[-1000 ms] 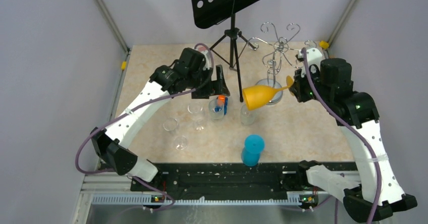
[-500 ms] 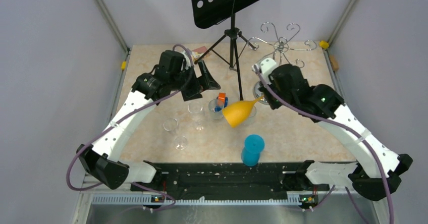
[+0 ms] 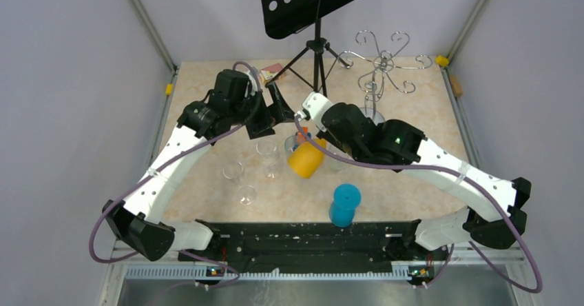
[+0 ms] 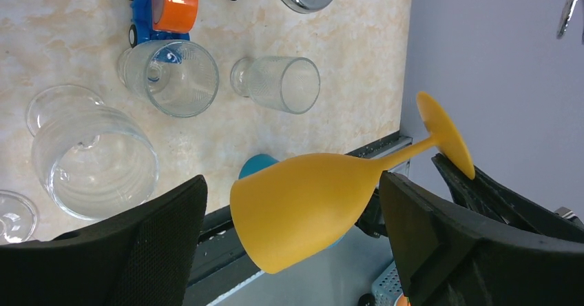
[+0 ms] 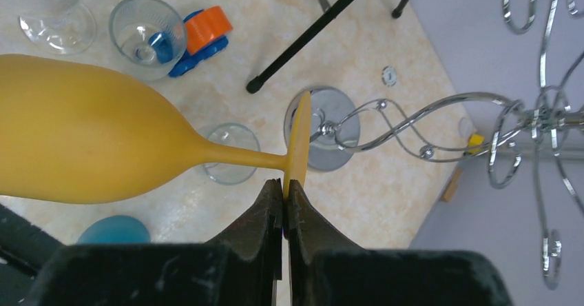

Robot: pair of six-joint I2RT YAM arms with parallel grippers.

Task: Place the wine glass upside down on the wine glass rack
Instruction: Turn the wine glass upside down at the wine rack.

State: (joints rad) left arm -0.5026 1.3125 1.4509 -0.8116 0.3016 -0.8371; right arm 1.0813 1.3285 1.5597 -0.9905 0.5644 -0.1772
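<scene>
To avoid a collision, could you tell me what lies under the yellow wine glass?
Seen from above, the wine glass bowl covers part of a clear glass beside an orange-and-blue toy. The tabletop directly below it is hidden.

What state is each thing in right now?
wine glass, on its side in the air, held by its foot
right gripper, shut on the wine glass's foot
left gripper, open, holding nothing
wine glass rack, upright, nothing hanging on it
</scene>
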